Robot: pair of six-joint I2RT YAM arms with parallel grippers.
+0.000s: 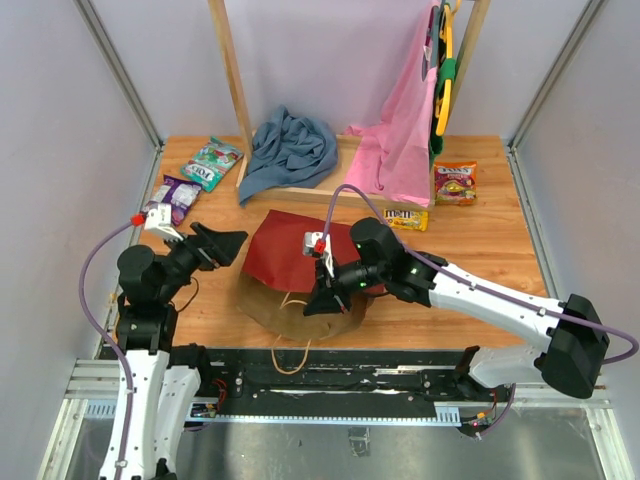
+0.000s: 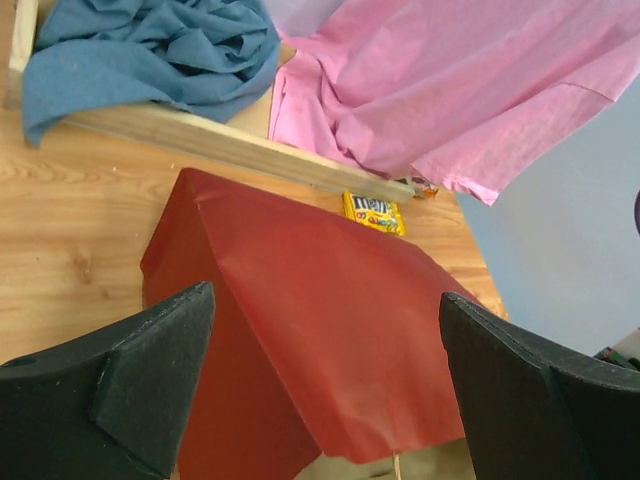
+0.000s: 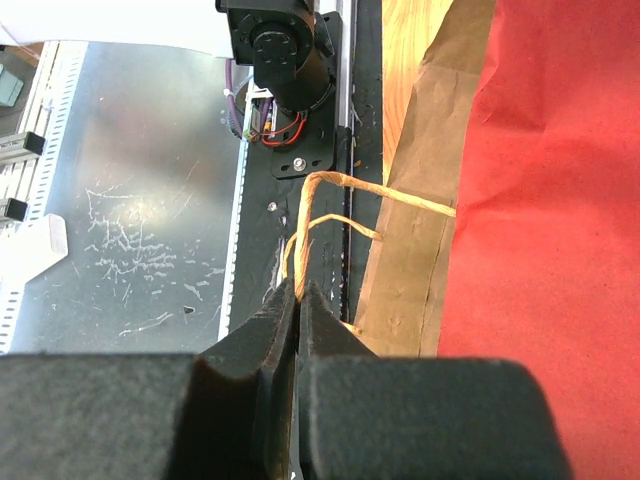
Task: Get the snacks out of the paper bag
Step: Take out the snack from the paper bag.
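The paper bag (image 1: pixel 295 250) bulges up from the table, red side up, its brown kraft mouth toward the arms. My right gripper (image 1: pixel 318 298) is at the mouth, shut on a twine handle (image 3: pixel 330 182); the jaws (image 3: pixel 298 290) pinch the loop beside the bag's brown edge (image 3: pixel 410 250). My left gripper (image 1: pixel 232 243) is open and empty just left of the bag; in its wrist view (image 2: pixel 325 295) the red bag (image 2: pixel 320 330) lies between the fingers. Snacks out on the table: green and teal packets (image 1: pixel 213 162), a purple packet (image 1: pixel 178 192), yellow M&M's (image 1: pixel 405 217) (image 2: pixel 375 212), an orange packet (image 1: pixel 455 183).
A blue-grey cloth (image 1: pixel 290 148) lies on a wooden rack base (image 1: pixel 300 190) at the back. A pink garment (image 1: pixel 395 150) hangs from the rack at the back right. A second twine loop (image 1: pixel 288 355) hangs over the table's front edge. Grey walls enclose the table.
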